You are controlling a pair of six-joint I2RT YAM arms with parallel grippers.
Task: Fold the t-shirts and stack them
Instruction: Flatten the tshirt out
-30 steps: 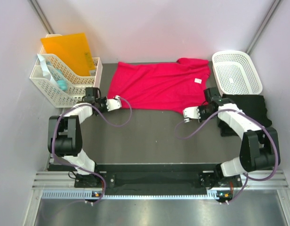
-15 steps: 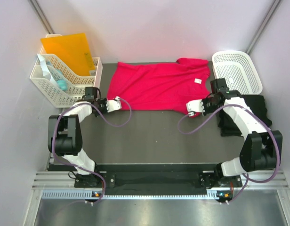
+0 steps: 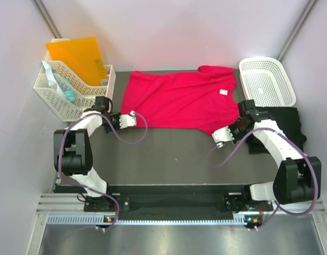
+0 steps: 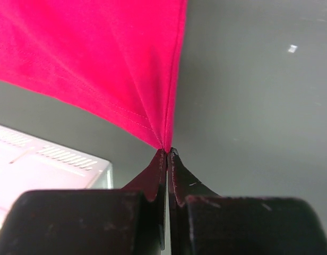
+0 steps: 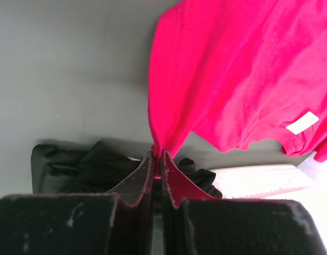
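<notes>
The pinkish-red t-shirt [image 3: 179, 101] lies spread across the back of the dark table, with its white neck label [image 3: 223, 92] at the right. My left gripper [image 3: 132, 118] is shut on its near left corner, and the cloth [image 4: 100, 58] fans out from the pinched tips [image 4: 167, 150]. At the near right corner my right gripper [image 3: 218, 137] is shut on the hem, and the fabric [image 5: 232, 74] rises from between the jaws [image 5: 158, 155]. The black t-shirt [image 3: 288, 125] lies crumpled at the right, partly under my right arm, and shows behind the right jaws [image 5: 84, 164].
A white lattice basket [image 3: 267, 79] stands at the back right, beside the black shirt. A white file organiser [image 3: 73, 87] holding an orange folder [image 3: 78, 56] stands at the back left, close to my left gripper. Grey walls close in both sides.
My right gripper has moved right and toward the near edge with the shirt's corner, drawing that hem out to a point. The left gripper has barely shifted.
</notes>
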